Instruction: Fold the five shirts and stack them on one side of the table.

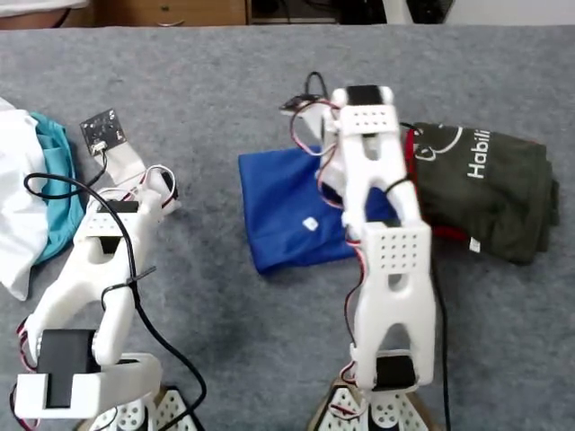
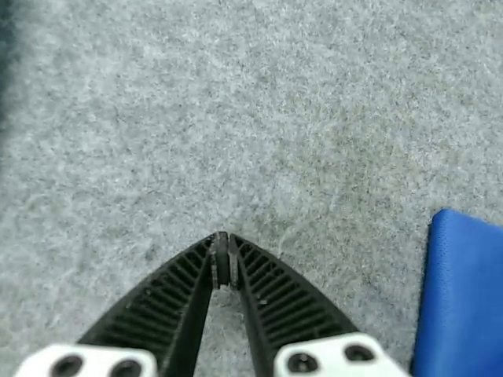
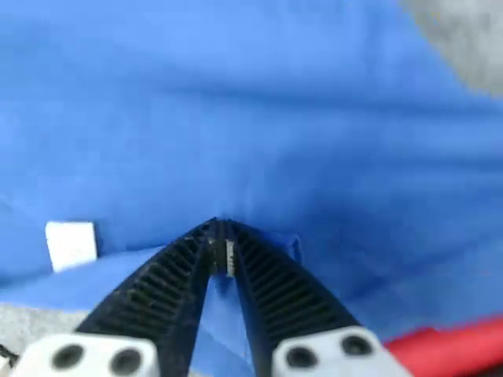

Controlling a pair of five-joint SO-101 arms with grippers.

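Grey carpeted table (image 1: 225, 81), blue shirt (image 1: 278, 208) under closed right tool (image 3: 222, 253)

On the left side, left arm (image 1: 94, 269) folded low, bent at the elbow and leaning forward and a little inward. At its end, left gripper (image 2: 222, 259) pressed together, ribbed black fingers (image 2: 161, 310) meeting at the tips. On the right side, right arm (image 1: 386, 242) stretched much farther forward, wrist turned downward. Right gripper (image 3: 222, 247) likewise closed tight, tips touching.
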